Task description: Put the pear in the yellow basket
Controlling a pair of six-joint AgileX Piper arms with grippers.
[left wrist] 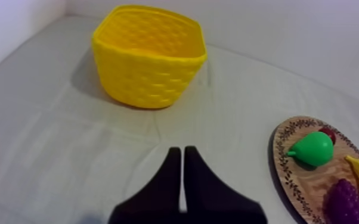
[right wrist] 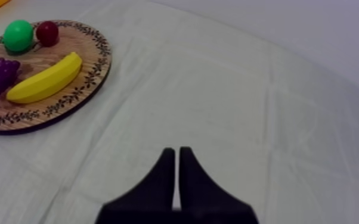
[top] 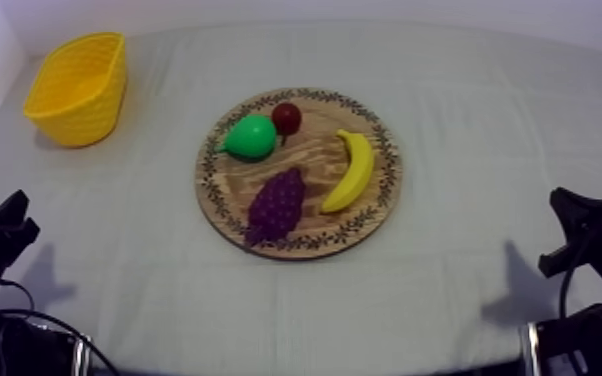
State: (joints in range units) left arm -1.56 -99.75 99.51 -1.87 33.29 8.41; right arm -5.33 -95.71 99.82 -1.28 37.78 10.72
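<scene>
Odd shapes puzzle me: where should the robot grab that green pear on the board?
Probably from above, across the fat belly of the pear: it lies on its side, and the small red fruit crowds its blunt end, leaving its flanks free.

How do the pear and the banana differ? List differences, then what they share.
Colour: the pear is green, the banana yellow. Shape: the pear is rounded with a narrow end, the banana long and curved. Place: the pear lies on the side toward the yellow basket, by the small red fruit; the banana on the far side. Both lie on the wooden board.
</scene>
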